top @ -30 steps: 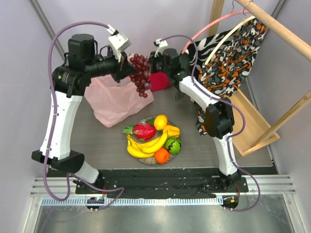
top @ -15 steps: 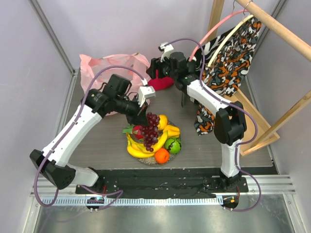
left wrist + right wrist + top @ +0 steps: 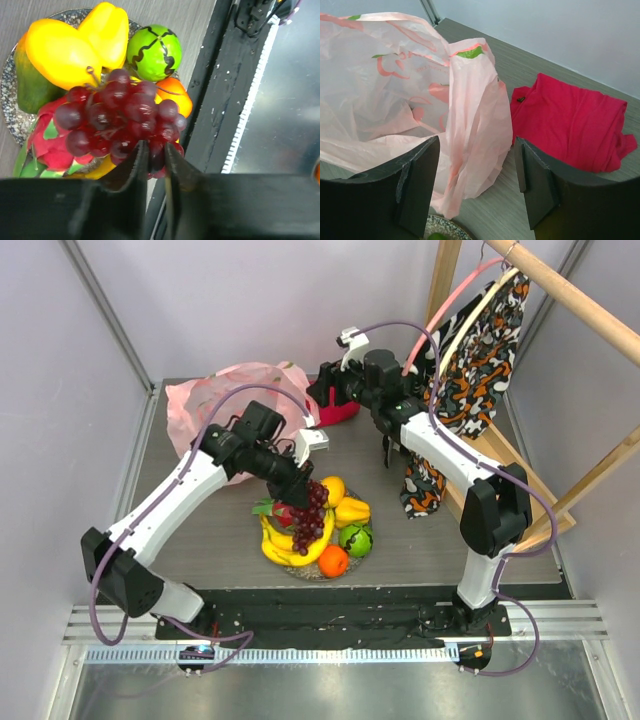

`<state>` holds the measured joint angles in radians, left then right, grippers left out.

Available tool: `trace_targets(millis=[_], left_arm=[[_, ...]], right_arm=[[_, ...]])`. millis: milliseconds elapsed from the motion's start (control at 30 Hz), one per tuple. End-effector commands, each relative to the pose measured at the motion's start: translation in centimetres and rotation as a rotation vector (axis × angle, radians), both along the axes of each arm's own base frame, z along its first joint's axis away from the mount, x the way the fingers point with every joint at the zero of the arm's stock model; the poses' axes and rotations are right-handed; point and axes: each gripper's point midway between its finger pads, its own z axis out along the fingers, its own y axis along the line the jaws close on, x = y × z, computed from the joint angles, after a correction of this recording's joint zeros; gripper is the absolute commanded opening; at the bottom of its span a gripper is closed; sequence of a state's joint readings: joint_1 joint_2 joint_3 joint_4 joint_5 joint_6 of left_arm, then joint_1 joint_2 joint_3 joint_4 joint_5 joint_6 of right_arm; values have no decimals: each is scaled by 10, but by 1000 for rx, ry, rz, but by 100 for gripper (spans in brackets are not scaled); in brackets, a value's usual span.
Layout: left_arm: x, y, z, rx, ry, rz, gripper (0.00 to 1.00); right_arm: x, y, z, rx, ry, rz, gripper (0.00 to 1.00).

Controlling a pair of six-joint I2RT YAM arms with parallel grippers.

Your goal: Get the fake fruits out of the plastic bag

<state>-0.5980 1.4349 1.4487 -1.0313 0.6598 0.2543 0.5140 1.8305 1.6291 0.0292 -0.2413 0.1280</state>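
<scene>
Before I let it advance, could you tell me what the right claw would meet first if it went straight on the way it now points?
Most likely the plastic bag: its hanging fold sits between the open fingers of the right claw, though depth is unclear.

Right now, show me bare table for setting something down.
Bare table lies left of the plate, in front of the plastic bag, and between plate and hanging patterned cloth. The plate is crowded with fake fruits.
</scene>
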Motion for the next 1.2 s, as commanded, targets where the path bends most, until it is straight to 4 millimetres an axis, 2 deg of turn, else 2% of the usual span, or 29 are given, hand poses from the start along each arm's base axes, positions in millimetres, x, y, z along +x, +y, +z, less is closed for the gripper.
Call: trace_targets(millis=[0, 100, 233, 267, 333, 367, 500, 667, 733, 767, 800, 867, 900, 933, 967, 1000, 1033, 1067, 1100, 1133, 1167], left_arm=[[9, -14, -1, -25, -23, -24, 31], [17, -18, -3, -15, -25, -12, 44], [27, -21, 6, -21, -62, 4, 57], [29, -21, 7, -18, -71, 8, 64], [31, -21, 11, -21, -83, 13, 69], [31, -20, 12, -18, -89, 15, 89], [31, -19, 19, -22, -107, 15, 91], [25, -6, 41, -14, -176, 14, 92], [20, 10, 49, 25, -223, 34, 92], [20, 17, 53, 29, -248, 47, 92], [18, 28, 62, 31, -294, 83, 92], [24, 40, 71, 27, -352, 152, 99], [25, 46, 71, 33, -362, 189, 100], [28, 54, 77, 34, -396, 228, 100], [35, 65, 79, 38, -400, 281, 100], [39, 71, 80, 27, -380, 332, 100], [42, 77, 86, -1, -379, 368, 100], [53, 93, 88, -10, -365, 448, 100], [56, 97, 94, -43, -347, 499, 100], [59, 102, 99, -64, -339, 539, 100], [61, 110, 104, -89, -335, 581, 100]], right_arm=[[-9, 1, 30, 40, -64, 21, 69], [-7, 1, 34, 44, -72, 18, 69], [-7, 1, 37, 48, -75, 19, 69], [-7, 2, 36, 48, -73, 20, 69], [-6, 2, 34, 47, -70, 22, 69], [-7, 3, 34, 47, -67, 25, 69], [-7, 4, 33, 51, -62, 30, 69], [-16, 1, 37, 12, -85, 58, 69], [-34, 1, 50, -22, -142, 138, 71], [-42, -1, 44, -45, -114, 150, 72], [-56, -5, 48, -45, -113, 160, 73], [-76, -6, 41, -56, -86, 187, 73], [-88, -7, 20, -96, -61, 210, 74], [-113, 1, 28, -119, -101, 258, 74], [-131, 5, 17, -153, -85, 295, 74], [-152, 11, -3, -198, -66, 347, 74], [-186, 25, 1, -252, -148, 448, 74], [-211, 31, -13, -301, -151, 518, 74], [-232, 34, -32, -351, -157, 581, 74], [-249, 38, -38, -380, -177, 634, 74], [-286, 50, -48, -420, -204, 750, 74]])
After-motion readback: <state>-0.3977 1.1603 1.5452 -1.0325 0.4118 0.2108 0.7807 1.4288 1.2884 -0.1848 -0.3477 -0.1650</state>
